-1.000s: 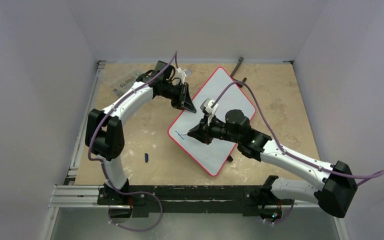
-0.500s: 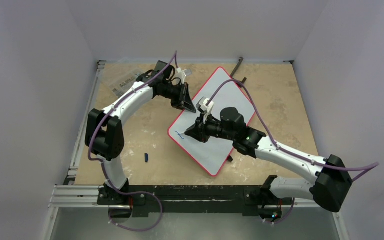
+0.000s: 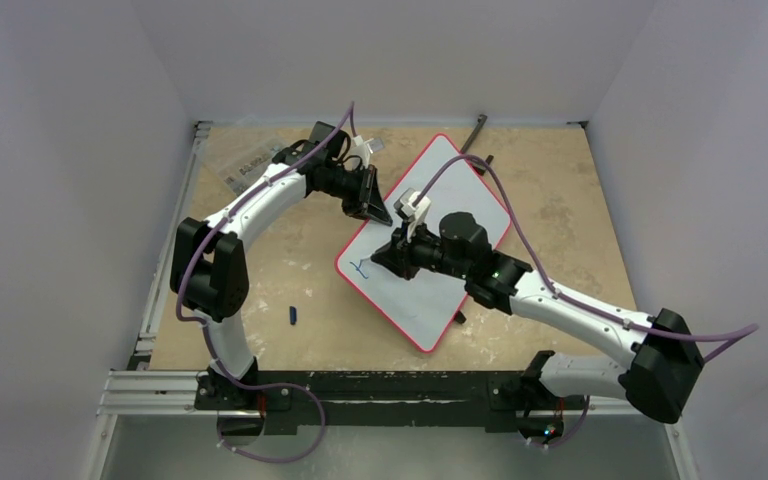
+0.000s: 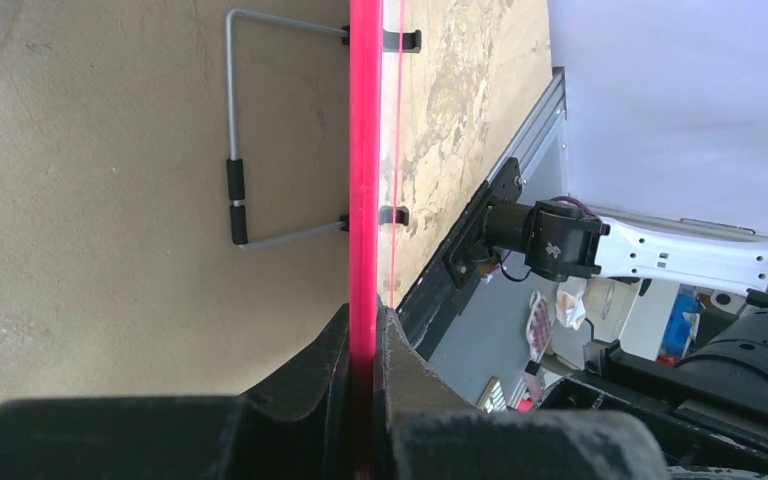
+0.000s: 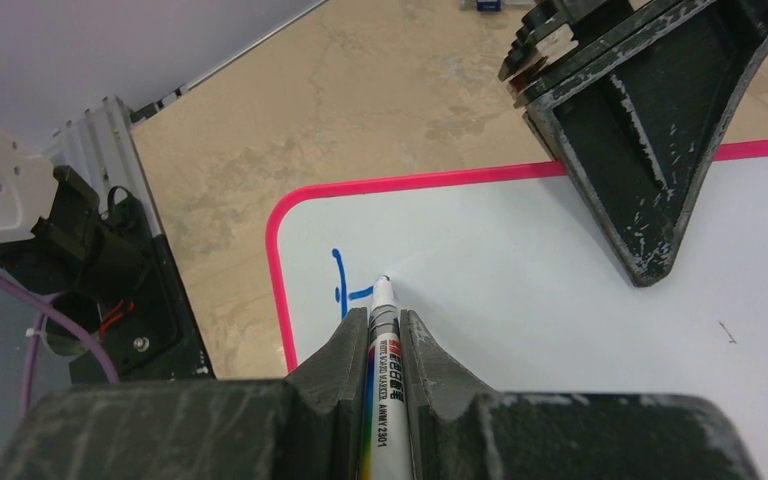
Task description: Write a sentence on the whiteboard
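Pale grey walls are enclosing a tan, mottled tabletop (image 3: 300,260) on three sides.

1. At the far left corner, a clear plastic packet with dark print (image 3: 243,163) is lying flat against the table edge. A small dark blue cylindrical piece (image 3: 293,315) is lying alone on the bare surface, well apart from the board's near-left rim.
2. The left gripper (image 4: 365,325) is clenching its jaws on the far-left edge of the large flat white rectangular whiteboard with a thin red rim (image 3: 455,185). In the left wrist view the rim is running edge-on between the two black fingers. A grey wire bracket with black sleeves (image 4: 232,190) is attaching to the rim through two small black clips (image 4: 401,40).
3. The whiteboard is sitting diagonally at the table's centre, with one corner pointing toward the far wall. Open tabletop is lying on both sides of it, wider on the left.
4. The right gripper (image 5: 378,320) is grasping a white-barrelled marker with printed lettering (image 5: 381,335), jaws closed on the barrel, tip touching the board.
5. The sentence (image 5: 343,283) is showing only a few short blue strokes, just inside the rounded near-left corner. Bare white surface is extending from the tip toward the right.
6. A thin dark rod (image 3: 477,131) is lying at the far edge, near the board's far corner.
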Robot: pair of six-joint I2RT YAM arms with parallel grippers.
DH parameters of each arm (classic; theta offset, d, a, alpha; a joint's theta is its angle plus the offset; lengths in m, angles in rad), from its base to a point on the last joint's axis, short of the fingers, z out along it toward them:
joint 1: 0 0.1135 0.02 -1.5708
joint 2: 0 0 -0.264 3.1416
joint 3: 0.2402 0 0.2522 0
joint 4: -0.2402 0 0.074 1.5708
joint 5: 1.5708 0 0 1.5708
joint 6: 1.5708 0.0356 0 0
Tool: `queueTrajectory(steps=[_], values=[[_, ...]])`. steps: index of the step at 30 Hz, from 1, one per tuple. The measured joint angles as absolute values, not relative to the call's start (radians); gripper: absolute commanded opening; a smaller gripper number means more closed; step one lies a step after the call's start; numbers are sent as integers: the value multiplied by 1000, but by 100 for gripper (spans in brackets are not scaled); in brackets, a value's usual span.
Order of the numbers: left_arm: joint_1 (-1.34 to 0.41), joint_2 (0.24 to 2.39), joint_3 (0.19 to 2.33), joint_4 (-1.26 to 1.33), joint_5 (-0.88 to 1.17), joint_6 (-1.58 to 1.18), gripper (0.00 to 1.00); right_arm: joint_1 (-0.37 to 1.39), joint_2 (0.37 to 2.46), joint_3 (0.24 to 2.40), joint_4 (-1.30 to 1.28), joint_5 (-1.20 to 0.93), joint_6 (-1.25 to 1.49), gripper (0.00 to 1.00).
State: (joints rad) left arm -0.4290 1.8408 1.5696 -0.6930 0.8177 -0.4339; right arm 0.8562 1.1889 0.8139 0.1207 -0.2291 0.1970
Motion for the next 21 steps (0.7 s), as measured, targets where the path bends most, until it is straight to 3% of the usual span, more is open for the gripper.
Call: queueTrajectory(steps=[21], values=[[-434,1836,1570,-694,810,-434,0,856,1185,899,58,-129,198,0]])
